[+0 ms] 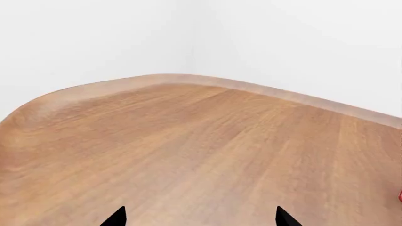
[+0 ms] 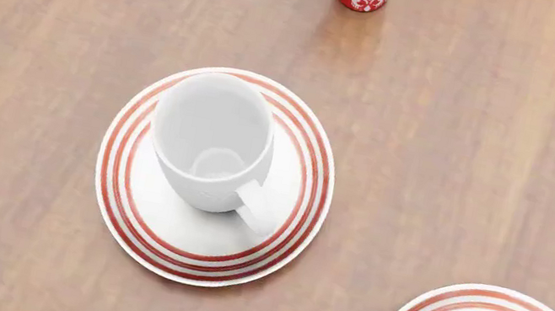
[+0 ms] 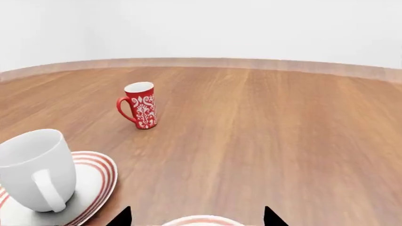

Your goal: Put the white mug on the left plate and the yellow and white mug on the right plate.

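White mug (image 2: 211, 144) upright on left plate (image 2: 131, 207) | both jaws spread wide, gripping nothing, above table (image 1: 201, 150)

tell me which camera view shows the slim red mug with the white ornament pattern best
The right wrist view: the slim red patterned mug stands whole there, handle and red inside visible. The head view cuts off its top at the frame edge. The left wrist view shows only a sliver of it at the right edge.

Bare simulated room: wooden table (image 2: 483, 157), blank walls (image 3: 251, 28)
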Robot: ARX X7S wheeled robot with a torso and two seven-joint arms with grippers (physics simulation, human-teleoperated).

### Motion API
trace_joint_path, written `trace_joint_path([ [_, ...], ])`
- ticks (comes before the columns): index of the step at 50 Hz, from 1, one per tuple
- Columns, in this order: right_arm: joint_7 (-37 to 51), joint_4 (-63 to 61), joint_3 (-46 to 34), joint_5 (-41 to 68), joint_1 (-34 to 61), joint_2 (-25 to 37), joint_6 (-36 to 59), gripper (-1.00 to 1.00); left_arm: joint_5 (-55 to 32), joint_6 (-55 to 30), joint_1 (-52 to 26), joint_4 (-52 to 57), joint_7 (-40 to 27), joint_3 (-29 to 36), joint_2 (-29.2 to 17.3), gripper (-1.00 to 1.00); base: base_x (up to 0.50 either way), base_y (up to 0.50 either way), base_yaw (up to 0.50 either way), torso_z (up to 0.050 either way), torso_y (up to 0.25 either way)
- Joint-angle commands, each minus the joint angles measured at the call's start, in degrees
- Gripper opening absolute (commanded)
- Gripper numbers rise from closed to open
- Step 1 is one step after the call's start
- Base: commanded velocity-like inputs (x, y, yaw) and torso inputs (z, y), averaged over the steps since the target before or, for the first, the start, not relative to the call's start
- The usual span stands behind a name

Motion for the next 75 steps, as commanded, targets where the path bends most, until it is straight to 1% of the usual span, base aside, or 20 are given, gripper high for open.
trace_joint_path([
  [1, 8.1, -2.0, -3.3, 2.1, 10.4, 5.1, 8.1, 1.00, 0.4, -0.4, -0.7, -0.3, -0.1, 0.6, -0.1, 1.00, 0.00, 0.00, 0.00, 0.000, 0.000],
  [9, 11.2, 4.4, -9.9, -2.0, 21.8, 6.5, 11.0, 1.00, 2.4, -1.1, -0.5, -0.2, -0.2, 2.0, -0.2, 1.00, 0.00, 0.00, 0.00, 0.000, 0.000],
  [12, 11.8, 6.1, -11.8, -3.9, 24.5, 6.4, 11.1, 1.00, 3.2, -1.6, -0.8, -0.1, -0.1, 2.8, -0.4, 1.00, 0.00, 0.00, 0.00, 0.000, 0.000],
  [16, 13.0, 9.6, -15.0, -5.8, 29.2, 5.5, 11.7, 1.00, 3.8, -4.1, -2.4, 0.7, 0.9, 4.6, -2.0, 1.00, 0.00, 0.00, 0.00, 0.000, 0.000],
  [22, 13.8, 14.4, -17.8, -7.6, 34.0, 3.6, 11.0, 1.00, 2.3, -11.0, -9.4, 0.3, 2.3, 7.5, -4.6, 1.00, 0.00, 0.00, 0.00, 0.000, 0.000],
  [23, 13.7, 16.0, -18.8, -8.6, 35.2, 3.2, 10.4, 1.00, 1.5, -12.7, -11.6, -0.1, 2.8, 8.3, -5.0, 1.00, 0.00, 0.00, 0.00, 0.000, 0.000],
  [28, 13.6, 20.7, -21.1, -10.7, 38.9, 1.7, 8.5, 1.00, -2.9, -18.6, -20.6, -3.6, 5.3, 10.7, -5.4, 1.00, 0.00, 0.00, 0.00, 0.000, 0.000],
  [32, 13.7, 22.0, -22.5, -12.2, 40.0, 1.2, 7.7, 1.00, -2.7, -22.8, -27.1, -6.0, 5.8, 12.9, -5.5, 1.00, 0.00, 0.00, 0.00, 0.000, 0.000],
  [33, 13.8, 21.7, -22.9, -12.9, 40.2, 1.1, 7.3, 1.00, -3.0, -24.0, -29.4, -7.0, 6.3, 13.5, -5.4, 1.00, 0.00, 0.00, 0.00, 0.000, 0.000],
  [35, 13.9, 21.1, -23.2, -13.4, 40.1, 1.1, 6.8, 1.00, -3.0, -25.4, -31.4, -7.6, 6.2, 14.0, -5.4, 1.00, 0.00, 0.00, 0.00, 0.000, 0.000],
  [40, 13.5, 18.1, -23.3, -13.4, 38.2, 0.9, 5.0, 1.00, -4.2, -29.3, -34.6, -3.7, 5.0, 14.0, -6.8, 1.00, 0.00, 0.00, 0.00, 0.000, 0.000],
  [43, 13.3, 15.4, -22.4, -11.9, 36.8, 1.1, 4.6, 1.00, -5.5, -31.7, -36.1, -0.1, 3.8, 13.3, -7.9, 1.00, 0.00, 0.00, 0.00, 0.000, 0.000],
  [44, 12.9, 13.8, -21.7, -10.5, 36.0, 1.1, 4.1, 1.00, -7.1, -33.0, -36.8, 2.8, 2.7, 12.1, -8.6, 1.00, 0.00, 0.00, 0.00, 0.000, 0.000],
  [49, 13.9, 7.0, -19.8, -7.8, 33.2, 2.4, 5.6, 1.00, -11.4, -38.1, -40.2, 10.1, -0.1, 10.1, -11.0, 1.00, 0.00, 0.00, 0.00, 0.000, 0.000],
  [57, 17.5, -6.0, -16.5, -3.9, 30.6, 6.1, 10.5, 1.00, -17.8, -43.7, -46.1, 15.1, -3.3, 7.3, -13.3, 1.00, 0.00, 0.00, 0.00, 0.000, 0.000],
  [61, 18.5, -10.6, -15.3, -2.7, 29.6, 7.5, 11.6, 1.00, -20.5, -45.0, -46.9, 18.9, -4.6, 5.9, -14.7, 1.00, 0.00, 0.00, 0.00, 0.000, 0.000],
  [68, 19.2, -15.0, -12.7, -1.2, 28.1, 8.8, 11.4, 1.00, -23.0, -46.8, -50.3, 19.1, -5.7, 5.4, -15.6, 1.00, 0.00, 0.00, 0.00, 0.000, 0.000],
  [71, 18.2, -17.7, -11.2, -2.7, 27.1, 9.0, 8.7, 1.00, -26.1, -47.8, -52.4, 20.4, -7.2, 4.1, -16.1, 1.00, 0.00, 0.00, 0.00, 0.000, 0.000],
  [75, 18.2, -19.7, -10.9, -6.6, 25.8, 8.8, 7.0, 1.00, -26.2, -46.5, -52.3, 19.8, -6.0, 4.0, -15.6, 1.00, 0.00, 0.00, 0.00, 0.000, 0.000],
])
